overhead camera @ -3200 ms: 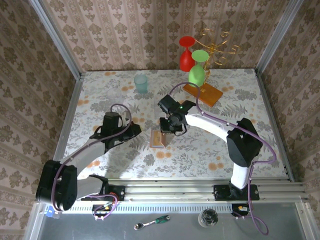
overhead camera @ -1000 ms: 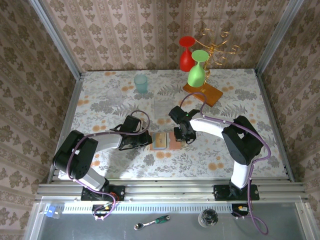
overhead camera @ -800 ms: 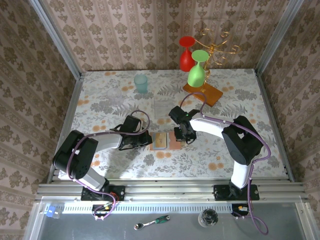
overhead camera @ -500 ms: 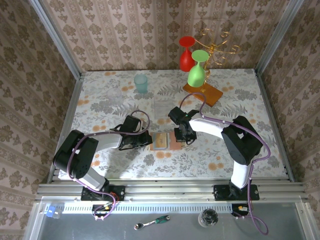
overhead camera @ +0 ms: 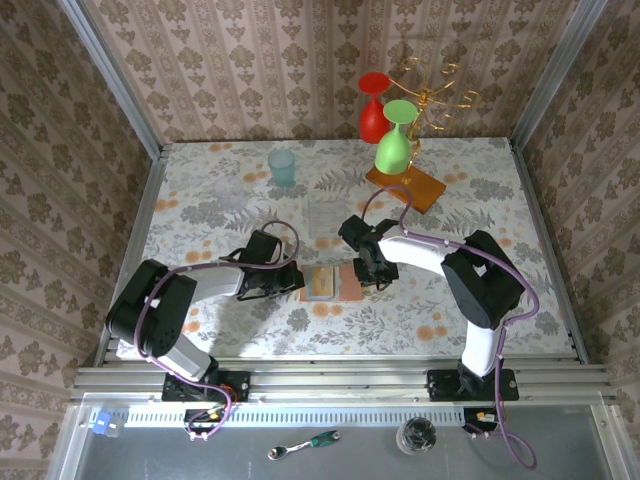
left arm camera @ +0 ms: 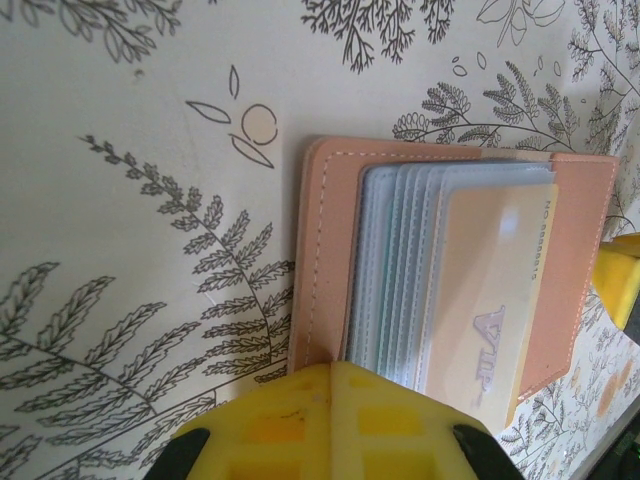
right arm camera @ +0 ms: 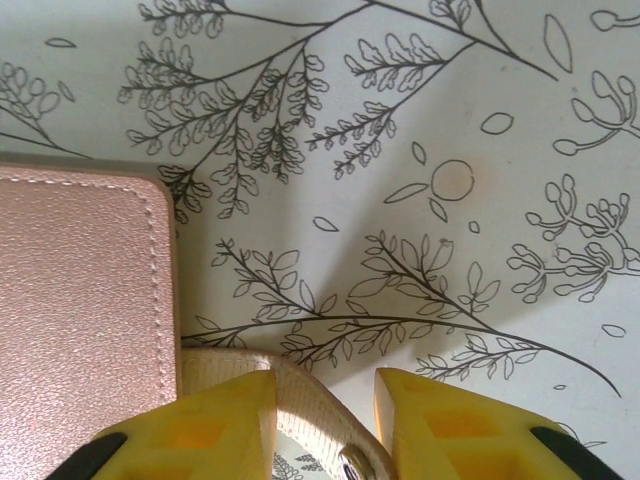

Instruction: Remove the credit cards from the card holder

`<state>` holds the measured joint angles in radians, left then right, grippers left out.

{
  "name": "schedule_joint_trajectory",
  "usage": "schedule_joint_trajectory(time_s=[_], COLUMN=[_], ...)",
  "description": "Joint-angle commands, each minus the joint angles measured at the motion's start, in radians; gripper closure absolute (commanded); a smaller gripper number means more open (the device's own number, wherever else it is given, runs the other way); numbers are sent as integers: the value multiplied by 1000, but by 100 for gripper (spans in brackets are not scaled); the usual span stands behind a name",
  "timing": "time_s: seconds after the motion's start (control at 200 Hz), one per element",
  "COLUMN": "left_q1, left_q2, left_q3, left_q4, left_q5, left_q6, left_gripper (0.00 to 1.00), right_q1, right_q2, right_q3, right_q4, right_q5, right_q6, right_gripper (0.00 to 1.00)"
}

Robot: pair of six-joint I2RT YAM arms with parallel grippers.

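Credit cards (left arm camera: 485, 290) are seen tucked in the grey-blue sleeves of the card holder (left arm camera: 330, 250), a tan one uppermost and the edges of others stacked under it. How many there are cannot be told. The card holder (overhead camera: 335, 283) is laid open and flat on the tabletop (overhead camera: 200, 200), about midway between the left and right edges and somewhat nearer the near edge than the far one. Its left side is pressed by the left gripper (left arm camera: 330, 420), whose jaws are closed together with nothing held between them, so the leather is pinned rather than gripped. At the right side the strap tab (right arm camera: 310, 410) with its snap is found lying in the gap of the right gripper (right arm camera: 325, 395), whose jaws are parted a little; the strap is not seen to be pinched. The task is judged to be at its early stage: the holder is opened and steadied, but every visible card is lodged in its sleeve, so all the drawing out is left to be done. Well away, toward the far edge, a teal cup (overhead camera: 282, 166) is stood, and near the far right corner a wooden base (overhead camera: 405, 187) with a red glass (overhead camera: 373, 105) and a green glass (overhead camera: 395, 140) is placed.
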<state>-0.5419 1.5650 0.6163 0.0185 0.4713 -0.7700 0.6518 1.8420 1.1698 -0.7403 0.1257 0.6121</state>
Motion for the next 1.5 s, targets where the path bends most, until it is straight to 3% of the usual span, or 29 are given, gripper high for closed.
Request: schedule_joint_trajectory(time_s=[0.0, 0.185, 0.76, 1.495], left_q1=[11, 11, -13, -16], left_q2=[37, 32, 1, -110], left_q3=[-15, -12, -27, 92], left_q4=[-141, -150, -122, -207], left_q5=[-65, -64, -32, -31], left_q6=[13, 15, -17, 2], left_gripper=[100, 100, 100, 100], right_q1=[-20, -35, -50, -22], right_q2=[-9, -18, 23, -174], right_q3=[-8, -22, -56, 79], right_q4=[-77, -82, -50, -127], right_q5=[76, 87, 78, -38], right_q6=[0, -6, -13, -19], right_gripper=[66, 57, 56, 54])
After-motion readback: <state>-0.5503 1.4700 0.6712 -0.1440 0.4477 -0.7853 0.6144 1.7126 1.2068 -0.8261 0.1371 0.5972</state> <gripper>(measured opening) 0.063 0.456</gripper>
